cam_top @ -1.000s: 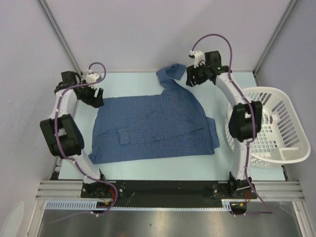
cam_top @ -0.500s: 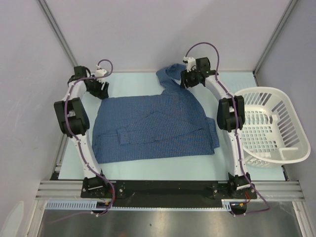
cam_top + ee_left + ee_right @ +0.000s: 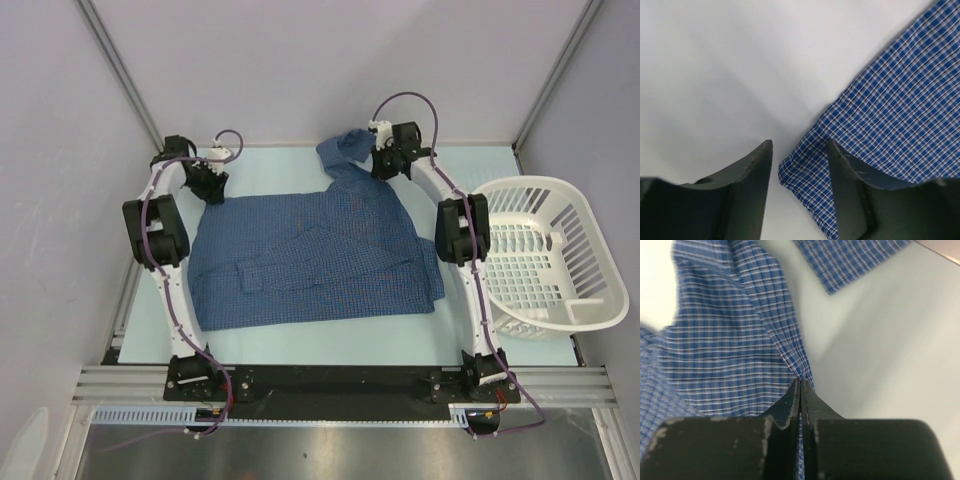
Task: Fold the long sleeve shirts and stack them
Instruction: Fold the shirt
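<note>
One long sleeve shirt (image 3: 320, 250), blue check cloth, lies spread flat in the middle of the table, one sleeve folded across its front and the other bunched at the far edge (image 3: 345, 150). My left gripper (image 3: 212, 185) is down at the shirt's far left corner. In the left wrist view its jaws (image 3: 800, 147) stand apart, with the corner of the shirt (image 3: 900, 100) lying between them. My right gripper (image 3: 385, 168) is at the far right shoulder. In the right wrist view it (image 3: 801, 382) is shut on an edge of the shirt (image 3: 725, 350), check cloth showing between the jaws.
A white slatted laundry basket (image 3: 560, 250) stands at the table's right edge, beside the right arm's elbow. Grey walls enclose the table on three sides. Bare pale tabletop (image 3: 300, 335) shows in front of the shirt.
Both arms have come down toward the table. The left gripper moved right to the shirt's corner and narrowed. The right gripper moved left onto the cloth and closed on it.
</note>
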